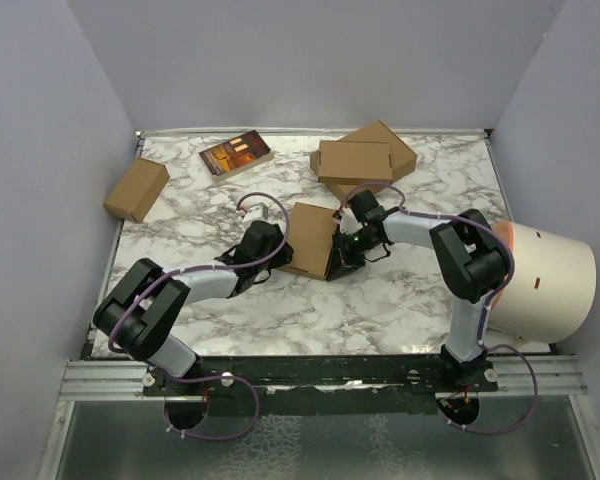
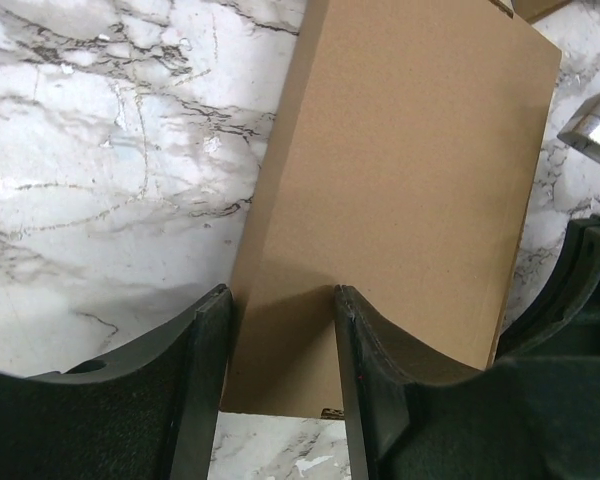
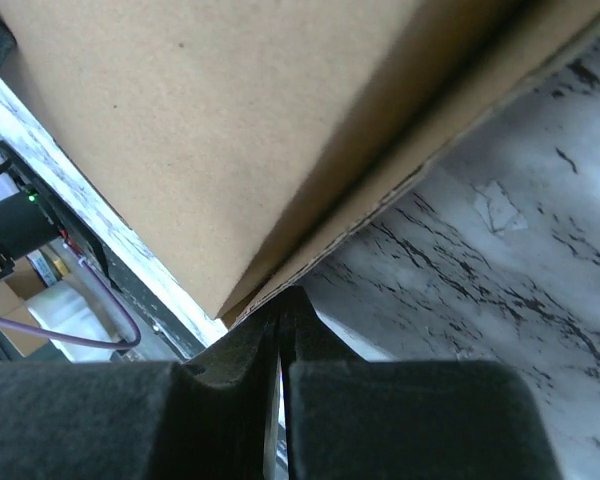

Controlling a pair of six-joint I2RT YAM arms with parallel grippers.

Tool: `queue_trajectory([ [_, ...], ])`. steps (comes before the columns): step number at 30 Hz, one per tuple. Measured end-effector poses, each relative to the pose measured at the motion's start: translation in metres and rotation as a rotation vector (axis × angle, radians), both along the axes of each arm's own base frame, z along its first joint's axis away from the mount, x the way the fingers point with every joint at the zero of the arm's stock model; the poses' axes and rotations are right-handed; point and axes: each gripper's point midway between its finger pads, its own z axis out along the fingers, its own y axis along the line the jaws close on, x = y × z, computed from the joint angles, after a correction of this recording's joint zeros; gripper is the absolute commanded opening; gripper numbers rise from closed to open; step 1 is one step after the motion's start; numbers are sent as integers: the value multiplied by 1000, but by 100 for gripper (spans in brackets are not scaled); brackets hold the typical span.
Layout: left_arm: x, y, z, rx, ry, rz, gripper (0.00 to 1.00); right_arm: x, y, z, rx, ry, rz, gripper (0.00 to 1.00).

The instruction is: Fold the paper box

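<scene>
The paper box (image 1: 312, 236) lies flat at the table's middle as a thin brown cardboard rectangle with its lid down. My left gripper (image 1: 282, 252) is at its left edge. In the left wrist view the jaws (image 2: 280, 292) stand open, straddling the box's near corner (image 2: 400, 170), with nothing clamped between them. My right gripper (image 1: 336, 262) is at the box's right edge. In the right wrist view it (image 3: 283, 296) is shut, and its tips touch the corner of the box (image 3: 210, 130) where the lid meets the lower layer.
Two ready-folded brown boxes (image 1: 365, 158) are stacked at the back. A small thicker carton (image 1: 136, 189) lies at the far left, and a dark printed card (image 1: 236, 156) behind the middle. A white cylinder (image 1: 545, 280) stands off the table's right edge.
</scene>
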Motion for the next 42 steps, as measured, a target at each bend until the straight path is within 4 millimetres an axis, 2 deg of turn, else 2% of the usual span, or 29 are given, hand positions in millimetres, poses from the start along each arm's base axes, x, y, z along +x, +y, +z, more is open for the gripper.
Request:
queue_trajectory([
  [9,-17,-3,-1,-1,9,104,49,-4,-8,0,-76,11,-25,3],
  [17,-19,-2,-3,-32,25,64,52,-7,-12,0,-76,-92,9,5],
  [22,-23,7,-4,-77,46,-1,55,-5,-13,2,-59,-180,39,6],
  [27,-24,11,-1,-79,50,-59,55,9,-16,13,-34,-277,45,5],
  [31,-23,15,3,-65,36,-99,57,23,-25,16,-27,-327,31,5],
  [35,-16,17,13,-56,-2,-126,62,34,-37,22,-27,-398,48,2],
  [38,-7,22,21,-50,-28,-143,64,45,-45,34,-7,-487,101,1],
  [39,-3,23,24,-51,-36,-148,64,49,-47,42,8,-533,145,3],
  [40,2,24,28,-53,-48,-157,64,56,-48,50,21,-596,190,13],
  [41,7,24,31,-55,-58,-165,63,61,-48,59,31,-656,225,33],
  [42,13,24,35,-58,-66,-174,63,68,-50,70,34,-737,260,59],
])
